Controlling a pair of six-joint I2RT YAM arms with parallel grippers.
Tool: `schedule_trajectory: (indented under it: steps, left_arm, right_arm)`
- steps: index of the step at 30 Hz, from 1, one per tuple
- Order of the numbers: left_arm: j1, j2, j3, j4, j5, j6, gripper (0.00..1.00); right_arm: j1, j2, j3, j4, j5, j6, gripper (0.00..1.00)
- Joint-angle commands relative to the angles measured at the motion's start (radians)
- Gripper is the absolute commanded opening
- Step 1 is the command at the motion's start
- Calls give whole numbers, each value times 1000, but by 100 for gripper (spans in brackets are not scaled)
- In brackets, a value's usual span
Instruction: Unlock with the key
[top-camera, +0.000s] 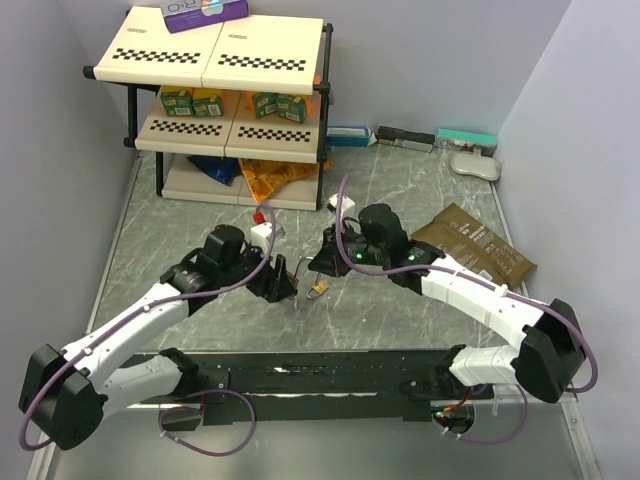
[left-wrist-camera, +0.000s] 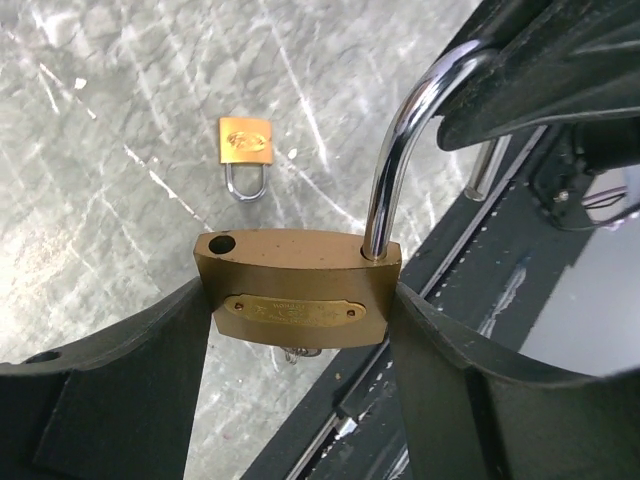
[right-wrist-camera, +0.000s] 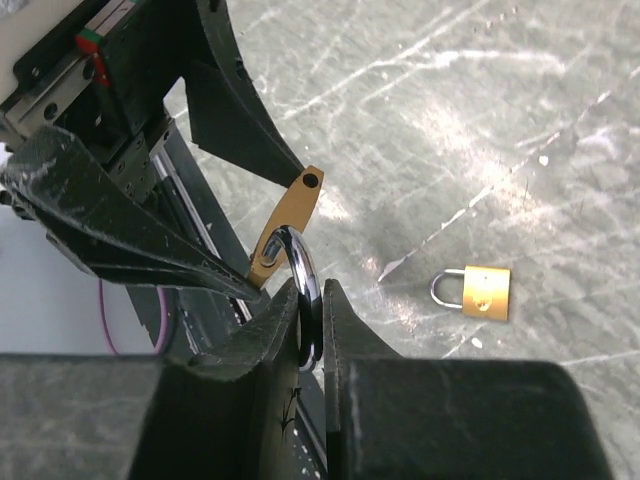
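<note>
My left pincer is pinched on the flat sides of the large brass padlock, holding it up off the grey marbled worktop. My right pincer is pressed together on its chromed steel shackle. One leg of the shackle is out of the body and its hole stands bare, so I judge the lock already sprung. The small dark metal key shows only as a speck under the padlock's bottom edge, apparently seated in the keyhole, though I cannot be sure. A smaller brass padlock lies shut on the worktop, well apart. The risks I see are these. If my arms pull out of line, the seated leg could bind or the smooth shackle could slide from my right grip. A twist of the body in my left pincer could shake the key loose, and it is tiny enough to lose.
</note>
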Motion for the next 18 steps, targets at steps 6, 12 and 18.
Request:
schedule_trajectory:
  steps: [6, 12, 18]
  left_arm:
    - [-26, 8, 60, 36, -152, -15, 1]
    - [-27, 16, 58, 28, -173, -33, 1]
    - [-27, -21, 39, 37, -184, -159, 1]
  right_arm:
    - [8, 20, 46, 15, 30, 67, 11]
    - [8, 17, 44, 24, 50, 93, 24]
    - [8, -5, 3, 56, 55, 103, 50]
